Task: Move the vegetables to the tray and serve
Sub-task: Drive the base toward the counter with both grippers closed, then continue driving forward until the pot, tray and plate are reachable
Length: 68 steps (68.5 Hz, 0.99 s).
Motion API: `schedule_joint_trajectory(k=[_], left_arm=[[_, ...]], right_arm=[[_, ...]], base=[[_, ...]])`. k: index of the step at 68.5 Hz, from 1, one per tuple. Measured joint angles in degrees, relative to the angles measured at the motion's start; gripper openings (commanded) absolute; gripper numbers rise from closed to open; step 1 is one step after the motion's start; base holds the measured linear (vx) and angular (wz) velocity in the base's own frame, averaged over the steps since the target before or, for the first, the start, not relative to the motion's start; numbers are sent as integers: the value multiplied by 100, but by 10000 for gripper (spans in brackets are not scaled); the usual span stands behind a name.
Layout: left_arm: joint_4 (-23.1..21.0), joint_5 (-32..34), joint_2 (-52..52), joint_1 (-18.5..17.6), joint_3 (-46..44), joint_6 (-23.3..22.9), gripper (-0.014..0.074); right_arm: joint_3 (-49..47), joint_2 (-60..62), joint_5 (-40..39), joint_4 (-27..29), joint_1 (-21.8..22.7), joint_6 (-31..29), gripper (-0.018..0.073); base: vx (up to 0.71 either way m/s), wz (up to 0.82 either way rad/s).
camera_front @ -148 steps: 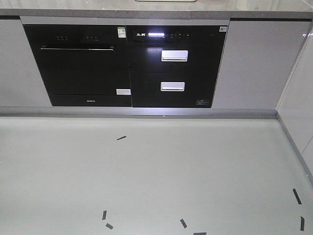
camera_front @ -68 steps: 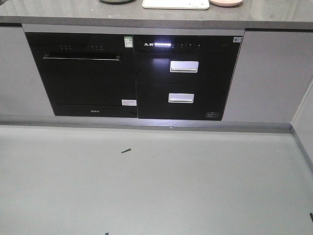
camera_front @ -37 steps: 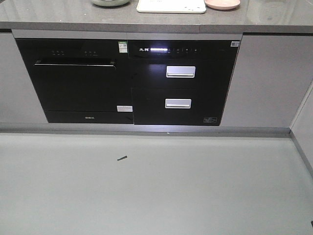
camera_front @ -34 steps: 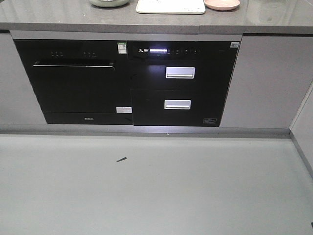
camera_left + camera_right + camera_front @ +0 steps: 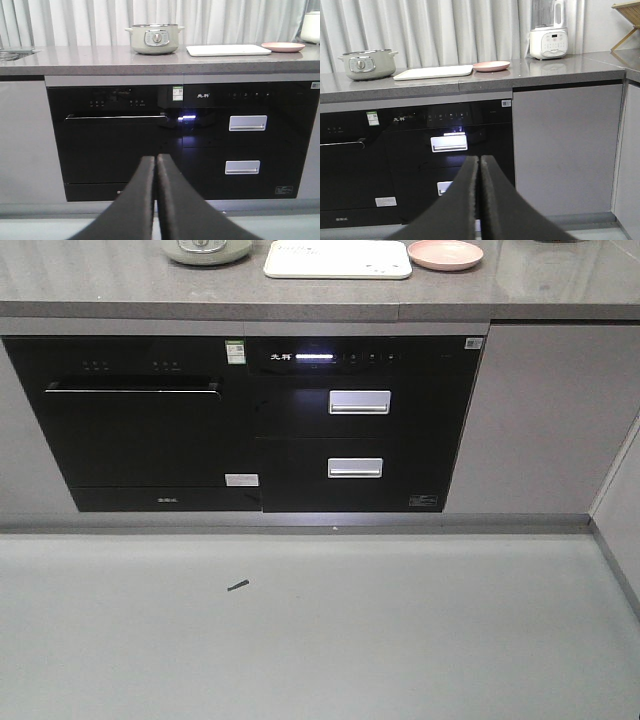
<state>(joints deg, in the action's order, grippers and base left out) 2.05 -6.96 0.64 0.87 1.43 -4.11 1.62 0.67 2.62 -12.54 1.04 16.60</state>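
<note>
- Tray (image 5: pixel 338 258) of cream-white plastic, a rounded rectangle, lies on the grey stone worktop (image 5: pixel 120 288), just beside the round pink plate (image 5: pixel 445 254).
- My left hand (image 5: pixel 155 160) is fully closed, holding nothing.
- My right hand (image 5: pixel 479 159) is closed too, empty.

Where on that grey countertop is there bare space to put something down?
Bare grey stone countertop lies left of the pale green electric pot, and right of the white blender base. The cream-white rectangular tray itself looks empty. Crowded: tray and round pink plate sit close together.

Grey countertop (image 5: pixel 120 290), black built-in appliances (image 5: pixel 250 425), grey floor (image 5: pixel 320 640), white curtains (image 5: pixel 435 30)
</note>
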Motion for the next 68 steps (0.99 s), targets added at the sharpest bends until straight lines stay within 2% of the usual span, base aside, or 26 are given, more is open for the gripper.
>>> schedule_joint_trajectory(k=[68], left_arm=[[0,0,0,0,0,0,-6]], right_arm=[[0,0,0,0,0,0,-3]], base=[[10,-7]])
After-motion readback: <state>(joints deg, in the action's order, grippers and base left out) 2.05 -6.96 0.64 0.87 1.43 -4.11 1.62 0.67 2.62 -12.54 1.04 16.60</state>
